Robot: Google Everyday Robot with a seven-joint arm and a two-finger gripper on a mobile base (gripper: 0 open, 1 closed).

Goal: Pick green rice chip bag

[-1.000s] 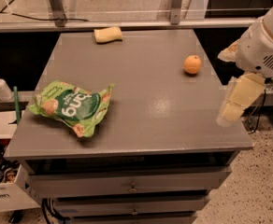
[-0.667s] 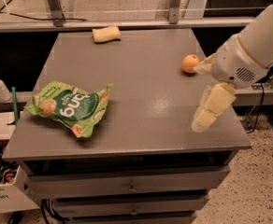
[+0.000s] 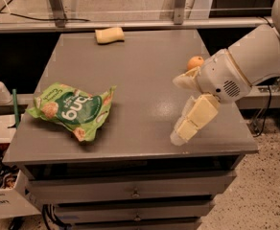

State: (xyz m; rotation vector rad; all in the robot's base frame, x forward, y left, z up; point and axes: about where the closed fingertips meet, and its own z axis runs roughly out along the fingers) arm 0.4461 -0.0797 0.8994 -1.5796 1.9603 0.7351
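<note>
We've barely started: the bag point(image 3: 73, 110) lies untouched at the front left of the table point(image 3: 140, 71). Our gripper point(image 3: 177, 110) hangs over the right side, well apart from it, jaws spread and empty. Reach, grab and lift are all left.

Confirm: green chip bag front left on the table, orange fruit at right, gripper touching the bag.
Wrong on the gripper: the camera view shows it over the table at front right, apart from the green rice chip bag. The orange fruit is as stated.
</note>
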